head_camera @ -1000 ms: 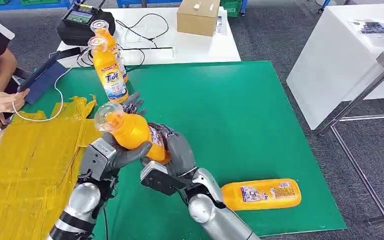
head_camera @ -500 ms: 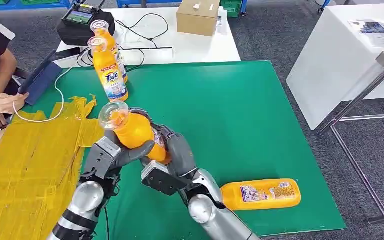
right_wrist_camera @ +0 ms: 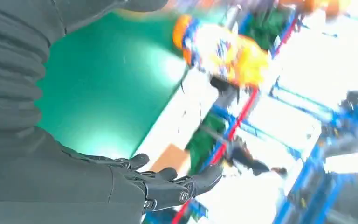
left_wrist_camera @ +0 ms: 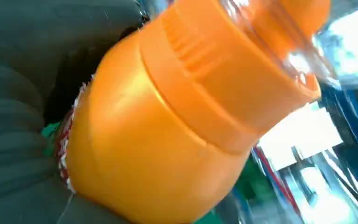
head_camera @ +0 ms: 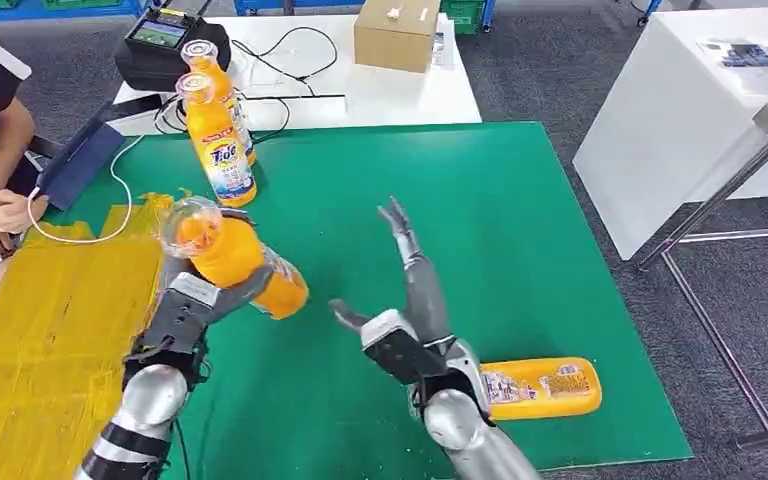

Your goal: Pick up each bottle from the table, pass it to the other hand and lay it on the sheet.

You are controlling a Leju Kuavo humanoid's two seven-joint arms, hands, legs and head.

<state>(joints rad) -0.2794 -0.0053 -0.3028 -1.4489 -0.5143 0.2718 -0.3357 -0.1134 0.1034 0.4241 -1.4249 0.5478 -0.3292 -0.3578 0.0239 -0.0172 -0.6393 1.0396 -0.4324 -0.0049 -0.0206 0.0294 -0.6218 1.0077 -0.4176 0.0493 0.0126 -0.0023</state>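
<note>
Green matting [head_camera: 520,250] covers the table, above which an orange plastic bottle with a clear cap [head_camera: 230,255] is now gripped by the left hand [head_camera: 195,305] alone, near the yellow sheet [head_camera: 50,330]. It has been released by the right hand [head_camera: 405,300] — fingers spread, empty. "Tide" is read on an upright orange bottle [head_camera: 218,150] behind.

The left robot hand [head_camera: 192,300] is wrapped around an orange bottle [head_camera: 228,255], forearm raised; the right robot hand [head_camera: 405,300] is empty, fingers [head_camera: 400,225] straight and spread, thumb out.
</note>
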